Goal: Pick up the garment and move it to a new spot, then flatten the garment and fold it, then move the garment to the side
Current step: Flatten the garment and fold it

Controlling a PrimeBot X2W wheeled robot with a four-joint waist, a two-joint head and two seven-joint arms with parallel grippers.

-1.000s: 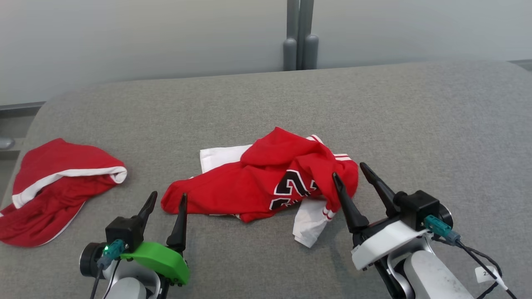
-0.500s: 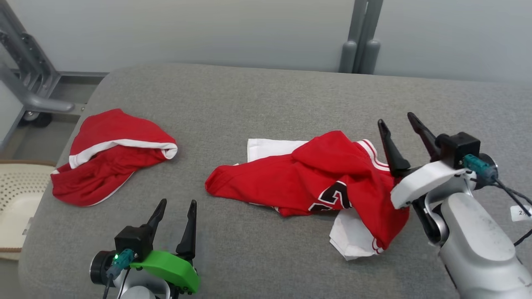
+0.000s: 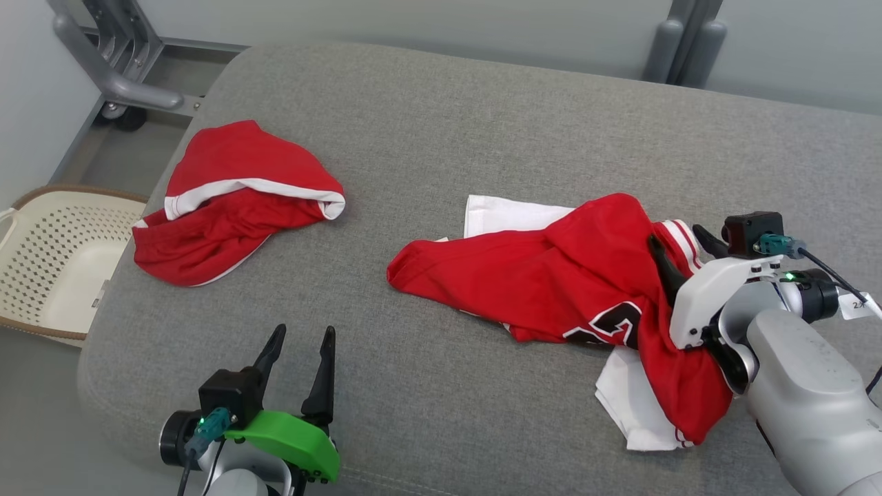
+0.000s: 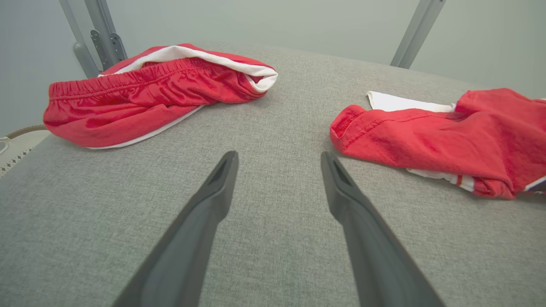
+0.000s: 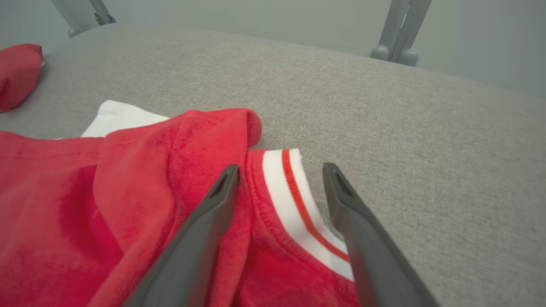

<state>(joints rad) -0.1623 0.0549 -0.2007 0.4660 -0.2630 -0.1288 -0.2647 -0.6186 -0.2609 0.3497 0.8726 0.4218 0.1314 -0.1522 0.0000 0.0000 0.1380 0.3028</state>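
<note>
surface: grey cushioned surface (image 3: 448,138), both garments lie on it
garment: red jersey (image 3: 551,282), crumpled, right of centre in head view; white fabric pokes out at its far edge and its near right corner; part of a black-and-white number print (image 3: 613,327) faces up
right end effector (image 3: 675,234): fully open, gripping nothing; fingers sit over the jersey's far right edge, straddling the white-and-red striped trim (image 5: 294,192); can't tell if the tips touch the cloth
left end effector (image 3: 304,331): fully open, empty; hovers over bare grey fabric near the front edge, with the jersey's left end to its right and apart from it
other garment: red shorts (image 3: 234,200) with white band, bunched up at the far left of the surface, well apart from the jersey
off the surface: cream perforated basket (image 3: 41,227) on the floor at the left; grey metal frame (image 3: 117,76) behind the far left corner
</note>
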